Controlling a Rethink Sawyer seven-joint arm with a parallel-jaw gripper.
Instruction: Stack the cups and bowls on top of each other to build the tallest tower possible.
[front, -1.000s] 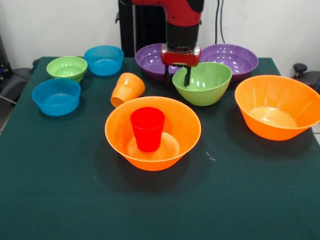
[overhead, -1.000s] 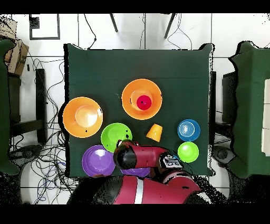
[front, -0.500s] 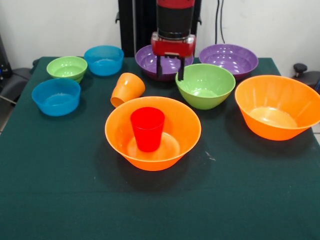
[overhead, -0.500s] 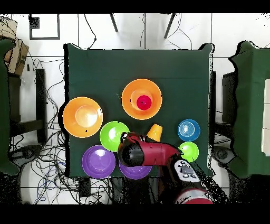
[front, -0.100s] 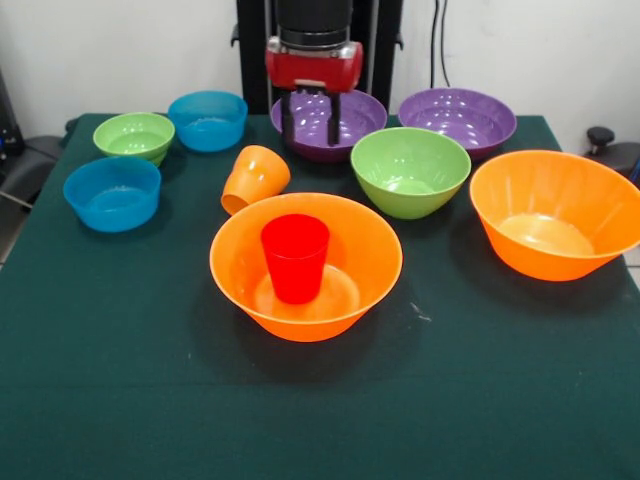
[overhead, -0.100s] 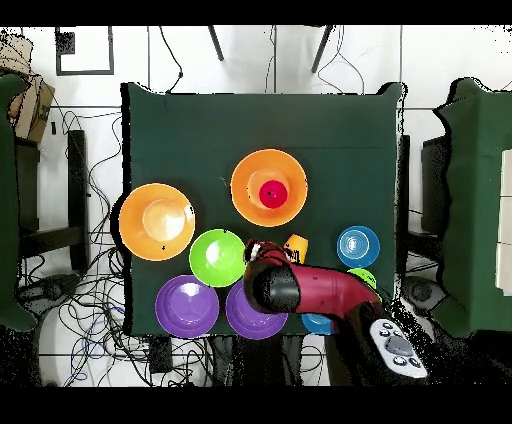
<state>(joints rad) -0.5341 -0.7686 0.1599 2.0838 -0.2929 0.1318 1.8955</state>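
Observation:
A red cup stands upright inside a large orange bowl at the table's middle; from above, the cup sits in the same bowl. An orange cup lies tilted beside it. My gripper hangs open and empty in front of the left purple bowl, well above the table. A medium green bowl rests to its right. In the overhead view the arm hides the gripper and part of the orange cup.
A second large orange bowl stands at the right, another purple bowl behind it. At the left stand a small green bowl and two blue bowls. All stand apart on the dark green cloth.
The gripper has lifted away from the green bowl's rim and moved left in the front view to a spot in front of the left purple bowl. Its fingers still stand wide apart.

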